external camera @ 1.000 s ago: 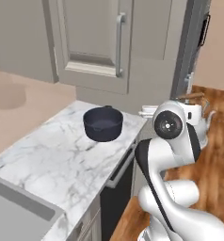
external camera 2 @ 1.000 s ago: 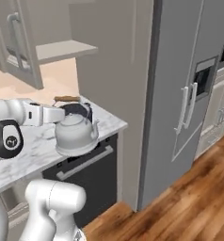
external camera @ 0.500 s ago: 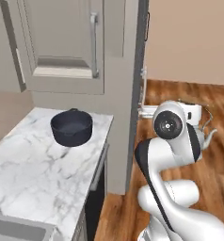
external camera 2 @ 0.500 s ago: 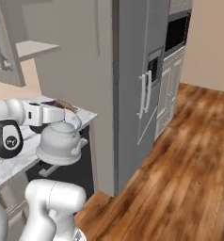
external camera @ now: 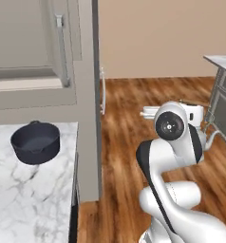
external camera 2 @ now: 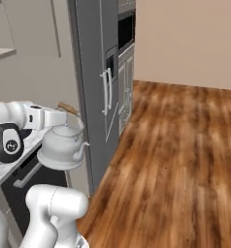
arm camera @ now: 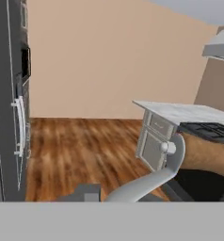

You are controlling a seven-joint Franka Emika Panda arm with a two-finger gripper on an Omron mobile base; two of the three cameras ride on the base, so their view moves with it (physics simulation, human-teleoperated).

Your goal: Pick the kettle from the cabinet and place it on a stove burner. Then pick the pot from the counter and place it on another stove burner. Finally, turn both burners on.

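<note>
The whole scene has slid sideways in both base views since the earlier frames: the camera has swung with the base, so the counter (external camera: 34, 190) and the pot (external camera: 35, 142) now sit at 9 o'clock in the left base view, where before they lay nearer the middle, and bare wooden floor (external camera 2: 185, 160) fills the right half of the right base view.

The kettle (external camera 2: 61, 147) is off the cabinet shelf and hangs in the air in front of the arm, at 9 o'clock in the right base view, spout toward 4 o'clock, its brown handle bar up against the gripper (external camera 2: 64, 112). The pincer is pressed together on that handle; the fingertips themselves are hidden behind the white hand. In the left base view the kettle's thin curved spout (external camera: 211, 138) peeks out at 3 o'clock beside the arm's round joint.

In the hand view the kettle's arched wire (arm camera: 154, 176) and brown wooden bar (arm camera: 205, 155) lie close under the camera from 6 to 4 o'clock. Beyond them, at 3 o'clock, stands a marble-topped unit (arm camera: 180, 113) with drawer fronts, and black grates (arm camera: 208, 131) of the range just beside it.

The pot rests upright on the marble, near the counter's back edge, below the cabinet (external camera: 34, 61) with its vertical bar handle (external camera: 61, 47). A tall grey fridge (external camera 2: 95, 82) stands at 11 o'clock in the right base view.
</note>
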